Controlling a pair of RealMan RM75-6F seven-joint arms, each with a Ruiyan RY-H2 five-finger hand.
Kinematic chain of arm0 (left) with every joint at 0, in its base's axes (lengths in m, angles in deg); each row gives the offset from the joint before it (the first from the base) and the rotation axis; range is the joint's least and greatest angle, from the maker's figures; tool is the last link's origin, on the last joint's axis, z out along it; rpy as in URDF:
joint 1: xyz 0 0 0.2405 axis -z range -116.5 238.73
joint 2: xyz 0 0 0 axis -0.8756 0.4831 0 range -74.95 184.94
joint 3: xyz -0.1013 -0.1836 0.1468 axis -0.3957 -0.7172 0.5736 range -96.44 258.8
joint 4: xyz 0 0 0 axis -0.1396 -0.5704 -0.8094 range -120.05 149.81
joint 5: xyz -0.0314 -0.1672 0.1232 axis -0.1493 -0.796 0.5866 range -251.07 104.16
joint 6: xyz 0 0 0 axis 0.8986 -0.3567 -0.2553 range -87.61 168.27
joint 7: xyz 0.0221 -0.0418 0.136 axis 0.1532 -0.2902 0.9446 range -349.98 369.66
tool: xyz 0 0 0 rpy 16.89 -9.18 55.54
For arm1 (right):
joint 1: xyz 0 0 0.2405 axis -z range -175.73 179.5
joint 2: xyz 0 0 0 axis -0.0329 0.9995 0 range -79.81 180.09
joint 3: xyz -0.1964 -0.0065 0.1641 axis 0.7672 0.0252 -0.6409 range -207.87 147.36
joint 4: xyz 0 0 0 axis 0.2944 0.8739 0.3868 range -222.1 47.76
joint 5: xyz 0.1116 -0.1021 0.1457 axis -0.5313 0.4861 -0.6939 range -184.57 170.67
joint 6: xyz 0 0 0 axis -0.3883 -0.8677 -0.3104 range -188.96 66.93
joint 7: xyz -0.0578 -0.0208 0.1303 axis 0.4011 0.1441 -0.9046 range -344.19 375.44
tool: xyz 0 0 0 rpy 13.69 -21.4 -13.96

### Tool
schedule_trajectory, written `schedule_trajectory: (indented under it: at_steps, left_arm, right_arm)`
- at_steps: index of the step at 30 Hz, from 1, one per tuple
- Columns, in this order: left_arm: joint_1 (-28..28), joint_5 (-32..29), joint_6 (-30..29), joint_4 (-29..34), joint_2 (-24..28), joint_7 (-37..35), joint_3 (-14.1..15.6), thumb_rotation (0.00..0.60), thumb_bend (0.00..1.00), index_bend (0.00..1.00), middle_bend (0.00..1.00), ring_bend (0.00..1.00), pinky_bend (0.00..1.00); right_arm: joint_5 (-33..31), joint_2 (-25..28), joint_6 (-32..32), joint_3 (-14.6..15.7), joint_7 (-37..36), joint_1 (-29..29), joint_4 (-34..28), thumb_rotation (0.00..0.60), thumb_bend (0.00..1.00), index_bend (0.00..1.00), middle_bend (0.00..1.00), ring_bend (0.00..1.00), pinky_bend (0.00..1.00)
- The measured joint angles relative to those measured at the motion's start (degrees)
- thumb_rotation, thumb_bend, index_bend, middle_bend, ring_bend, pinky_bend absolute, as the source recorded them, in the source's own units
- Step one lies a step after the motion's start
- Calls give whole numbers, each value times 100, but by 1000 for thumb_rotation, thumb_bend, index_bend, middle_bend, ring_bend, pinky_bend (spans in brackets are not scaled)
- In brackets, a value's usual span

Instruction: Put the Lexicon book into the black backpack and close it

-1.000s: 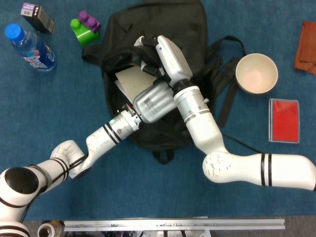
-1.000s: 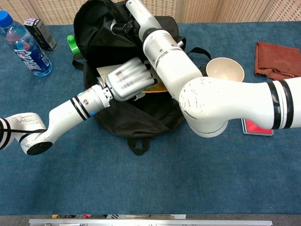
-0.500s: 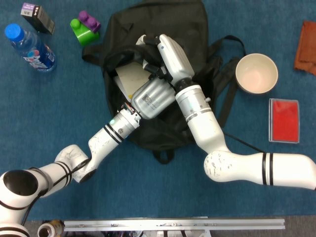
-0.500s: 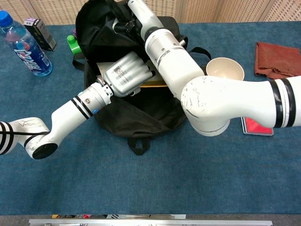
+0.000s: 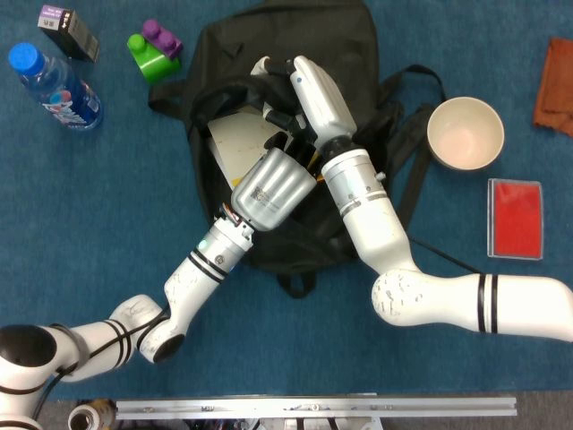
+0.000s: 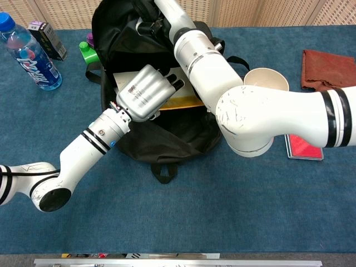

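Observation:
The black backpack [image 5: 295, 27] lies open at the back middle of the blue table. The Lexicon book [image 5: 235, 143], pale-covered with a yellowish edge [image 6: 181, 101], sits partly inside the opening. My left hand [image 5: 271, 188] reaches into the opening from the front. Its fingers lie across the book's cover and it holds the book by the near edge; the thumb is hidden. My right hand [image 5: 282, 76] grips the upper rim of the opening and holds it up, which the chest view shows for the right hand [image 6: 156, 19] too. The right forearm crosses over the bag.
A blue bottle [image 5: 54, 85], a black box [image 5: 69, 30] and green and purple blocks [image 5: 154, 47] stand at the back left. A cream bowl [image 5: 465, 133], a red flat case [image 5: 515, 218] and a rust cloth [image 5: 555, 85] lie at the right.
My left forearm has swung down and inward while the hand stays on the book in the opening. More of the book's cover shows. The right hand still holds the rim at the same height.

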Motion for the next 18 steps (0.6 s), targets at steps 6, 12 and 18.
schedule_trajectory:
  at_steps: [6,12,18]
  left_arm:
    - [-241,-171,-4,761,241,765,43,600,78,148,331,239,462]
    - [-485,-286,-4,1624,691,1514,175,600,77,124,322,238,452]
    - [-674,-318,3,2294,1290,1958,331,600,78,124,320,238,451]
  right_arm:
    - [-4,57,23,15,-39,28,-18,600,970,694,628,625,865]
    - [-2,114,60,64,-73,68,-31,600,970,695,628,626,866]
    - [-27,160,62,81,-72,90,-86,600,971,694,628,627,865]
